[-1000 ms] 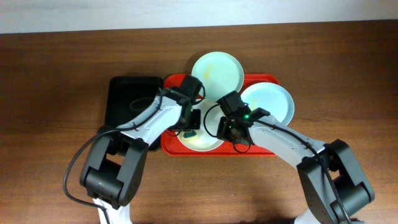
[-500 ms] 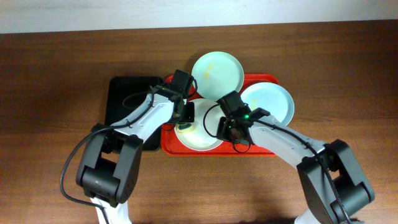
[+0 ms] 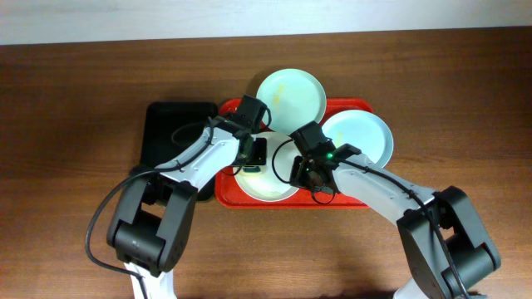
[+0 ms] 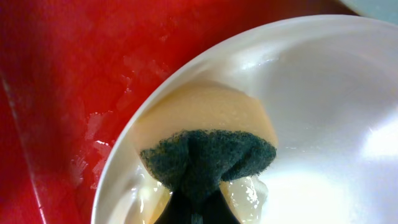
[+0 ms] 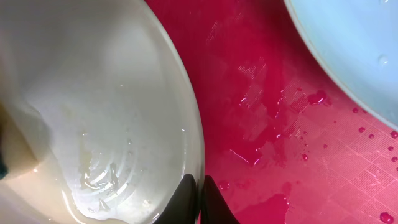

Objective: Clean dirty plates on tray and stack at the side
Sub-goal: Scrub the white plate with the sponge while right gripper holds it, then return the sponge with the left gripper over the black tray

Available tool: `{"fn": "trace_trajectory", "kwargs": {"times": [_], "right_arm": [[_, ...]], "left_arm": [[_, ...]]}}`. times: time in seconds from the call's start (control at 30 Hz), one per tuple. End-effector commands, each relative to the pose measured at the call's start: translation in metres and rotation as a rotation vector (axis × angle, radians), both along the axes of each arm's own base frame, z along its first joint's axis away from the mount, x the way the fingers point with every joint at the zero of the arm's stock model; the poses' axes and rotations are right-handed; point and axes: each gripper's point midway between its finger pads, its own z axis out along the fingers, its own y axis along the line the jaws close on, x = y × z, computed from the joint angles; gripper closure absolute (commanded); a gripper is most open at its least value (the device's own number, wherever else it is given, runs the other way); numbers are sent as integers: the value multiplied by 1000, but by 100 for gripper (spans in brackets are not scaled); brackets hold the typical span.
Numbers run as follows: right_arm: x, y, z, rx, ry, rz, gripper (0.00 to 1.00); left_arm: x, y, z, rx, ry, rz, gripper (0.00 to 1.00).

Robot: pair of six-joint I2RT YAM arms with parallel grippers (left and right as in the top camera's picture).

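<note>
Overhead, red tray (image 3: pixel 226 189) on wooden surface (image 3: pixel 83 83), mint green plate (image 3: pixel 291 95) overhanging its far rim, pale blue plate (image 3: pixel 362 137) at right, white plate (image 3: pixel 266 187) at front, left wrist, left end effector (image 3: pixel 252 162) pinching a sponge (image 4: pixel 205 124) against the white plate, right wrist, right end effector (image 5: pixel 199 190) clamped on that plate's rim

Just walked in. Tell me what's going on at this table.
The left pincer grips a sponge by its green scouring side and presses it into the wet white plate on the red tray. The right pincer is closed on that plate's rim, apparently steadying it. The mint green plate overhangs the tray's far edge, and the pale blue plate sits at its right end. Nothing is stacked aside yet. A black tray lies to the left.
</note>
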Motion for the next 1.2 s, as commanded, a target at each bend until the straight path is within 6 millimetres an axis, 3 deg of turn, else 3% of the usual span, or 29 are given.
{"fn": "trace_trajectory", "kwargs": {"times": [0.0,0.1,0.27,0.37,0.53,0.63,0.77,0.97,1.07,1.17], "right_arm": [[-7,-1,-4,-15,14,28,96],[-7,-1,-4,-15,14,28,96],[-7,-1,-4,-15,14,28,96],[-7,-1,-4,-15,14,28,96],[-7,-1,-5,-19,16,36,96],[-7,-1,-5,-19,15,40,96],[-7,-1,-5,-20,15,42,96],[-7,-1,-5,-19,13,42,94],[-7,-1,-5,-19,14,42,80],[-7,-1,-5,-19,14,42,54]], "left_arm": [[-28,-18,-41,-36,139,-38,100],[-40,-40,-39,-167,208,-70,100],[-55,-81,-18,-422,294,-139,100],[-54,-92,-11,-488,292,-161,100],[-46,-90,-1,-495,282,-160,100],[-32,-80,12,-465,229,-157,100],[-7,-39,36,-288,95,-91,100],[11,-7,104,-232,-106,-80,100],[19,19,124,-150,-185,-25,100],[20,37,128,-90,-206,-30,100]]}}
